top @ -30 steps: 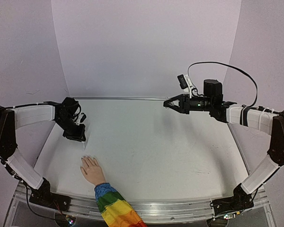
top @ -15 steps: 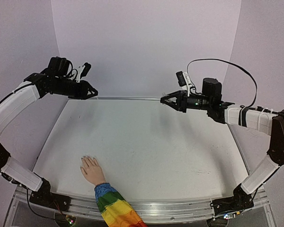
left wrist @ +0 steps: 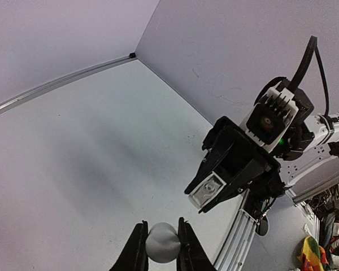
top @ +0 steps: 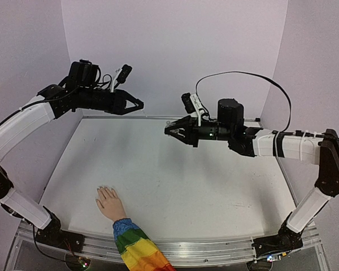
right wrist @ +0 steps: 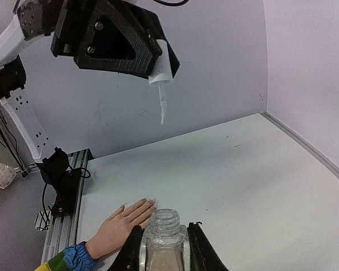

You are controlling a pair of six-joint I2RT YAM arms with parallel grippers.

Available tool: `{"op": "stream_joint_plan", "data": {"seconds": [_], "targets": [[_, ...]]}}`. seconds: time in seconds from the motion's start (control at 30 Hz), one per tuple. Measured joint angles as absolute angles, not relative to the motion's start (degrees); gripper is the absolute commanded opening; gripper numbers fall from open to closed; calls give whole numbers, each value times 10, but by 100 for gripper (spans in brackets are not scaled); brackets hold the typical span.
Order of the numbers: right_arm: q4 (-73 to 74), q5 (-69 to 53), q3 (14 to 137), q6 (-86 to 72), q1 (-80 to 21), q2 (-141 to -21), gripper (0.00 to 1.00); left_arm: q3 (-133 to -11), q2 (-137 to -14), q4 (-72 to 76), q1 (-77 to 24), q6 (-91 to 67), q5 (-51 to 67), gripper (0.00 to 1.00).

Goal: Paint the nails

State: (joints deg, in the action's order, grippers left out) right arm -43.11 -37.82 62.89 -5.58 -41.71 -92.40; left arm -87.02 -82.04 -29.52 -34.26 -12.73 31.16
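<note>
The mannequin hand (top: 108, 202) lies palm down at the table's near left, its rainbow sleeve (top: 138, 248) running off the front edge. Its pale nails (top: 104, 188) point toward the back; in the right wrist view the nails (right wrist: 150, 201) show just beyond the bottle. My left gripper (top: 138, 105) hangs high over the back left, shut on a white cap (left wrist: 161, 244) with a thin brush (right wrist: 163, 110) hanging from it. My right gripper (top: 169, 131) is in the air over the table's middle, shut on a clear, uncapped glass bottle (right wrist: 165, 248). Cap and bottle are a short gap apart.
Lilac walls (top: 175, 51) close the table at the back and both sides. A metal rail (top: 214, 248) runs along the front edge, with both arm bases on it. A black cable (top: 243, 76) loops above the right arm.
My left arm has risen from the table's left side and swung right toward the middle, carrying the cap. My right arm has moved left and slightly lower with the bottle. The hand has stayed put.
</note>
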Motion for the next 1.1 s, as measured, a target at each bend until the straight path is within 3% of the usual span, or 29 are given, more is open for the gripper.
{"op": "stream_joint_plan", "data": {"seconds": [0.5, 1.1], "targets": [[-454, -329, 658, -15, -462, -946, 0, -885, -828, -268, -395, -124, 354, 0], [-459, -338, 659, -9, -467, -947, 0, -885, -829, -265, -398, -119, 328, 0]]}}
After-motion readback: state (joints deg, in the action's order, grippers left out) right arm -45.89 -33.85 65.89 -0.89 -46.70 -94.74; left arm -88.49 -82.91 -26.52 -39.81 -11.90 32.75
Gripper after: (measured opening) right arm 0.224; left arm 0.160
